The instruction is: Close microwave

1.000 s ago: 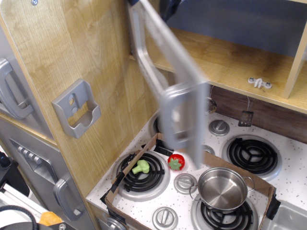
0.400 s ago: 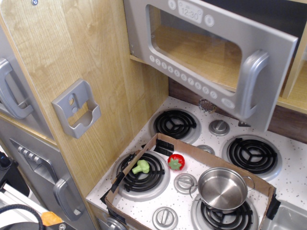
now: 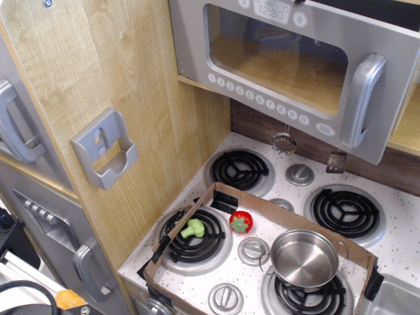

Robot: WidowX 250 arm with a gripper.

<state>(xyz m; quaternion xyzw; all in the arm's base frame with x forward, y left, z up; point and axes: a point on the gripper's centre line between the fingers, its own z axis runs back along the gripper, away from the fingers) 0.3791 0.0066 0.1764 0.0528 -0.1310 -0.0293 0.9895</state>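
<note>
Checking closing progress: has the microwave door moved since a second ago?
Yes. The microwave door swung a little further toward shut.

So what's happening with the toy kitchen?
The microwave door is swung nearly shut, its handle on the right side. No robot gripper is visible in this view, so I can't see what is pushing it. Below, on the stove, a cardboard tray holds a silver pot, a red strawberry and a green broccoli.
</note>
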